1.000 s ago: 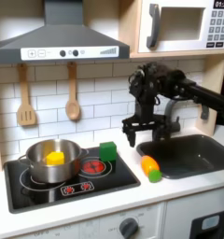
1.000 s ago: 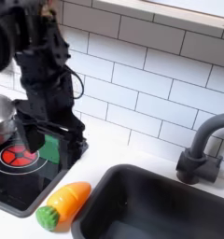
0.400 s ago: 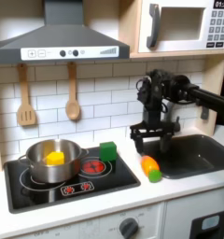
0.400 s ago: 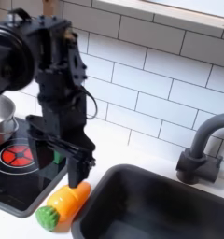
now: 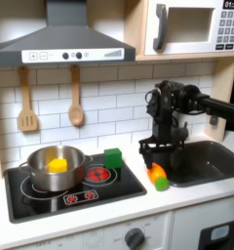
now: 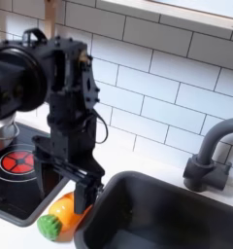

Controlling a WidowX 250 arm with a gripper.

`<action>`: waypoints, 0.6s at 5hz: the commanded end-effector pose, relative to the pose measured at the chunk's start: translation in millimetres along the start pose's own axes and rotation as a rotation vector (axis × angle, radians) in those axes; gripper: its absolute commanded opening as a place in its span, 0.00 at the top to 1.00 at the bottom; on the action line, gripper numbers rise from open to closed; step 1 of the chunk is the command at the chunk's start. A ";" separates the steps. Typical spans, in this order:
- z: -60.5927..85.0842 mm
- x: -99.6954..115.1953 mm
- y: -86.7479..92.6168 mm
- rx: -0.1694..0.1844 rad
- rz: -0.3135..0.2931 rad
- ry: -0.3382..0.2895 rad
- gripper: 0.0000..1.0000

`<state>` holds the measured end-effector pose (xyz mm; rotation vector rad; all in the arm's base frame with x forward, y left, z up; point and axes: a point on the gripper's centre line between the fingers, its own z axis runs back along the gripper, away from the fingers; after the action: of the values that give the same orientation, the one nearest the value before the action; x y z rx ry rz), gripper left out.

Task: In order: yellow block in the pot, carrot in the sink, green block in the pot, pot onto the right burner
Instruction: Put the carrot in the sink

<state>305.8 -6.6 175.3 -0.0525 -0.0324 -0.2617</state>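
The steel pot (image 5: 41,174) stands on the left burner with the yellow block (image 5: 57,165) inside it. The green block (image 5: 112,157) sits on the stove's back right corner. On the white counter between stove and sink lies the orange carrot (image 5: 159,177), and in the second exterior view the carrot (image 6: 65,212) points its green end toward the front. My gripper (image 5: 160,156) hangs open just over it, and in the second exterior view the gripper (image 6: 68,191) has one finger in front of the carrot's orange end and the other off to the left over the stove's edge. The dark sink (image 5: 207,164) is empty.
The right burner (image 5: 97,175) glows red and bare in front of the green block. The dark arched faucet (image 6: 211,156) rises behind the sink (image 6: 157,214). Two wooden utensils (image 5: 51,103) hang on the tiled wall, under the range hood (image 5: 60,44).
The gripper has moved toward the first exterior view's right and come down, from above and behind the carrot to just over it. It has stayed open. Nothing else moved.
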 end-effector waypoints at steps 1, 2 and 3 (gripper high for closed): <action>-15.9 -2.9 3.6 0.011 -0.012 0.039 0.00; -21.7 2.1 6.7 0.018 -0.010 0.050 0.00; -28.0 4.4 8.3 0.017 -0.005 0.063 0.00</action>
<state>311.7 -1.2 145.6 -0.0275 0.0318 -0.2687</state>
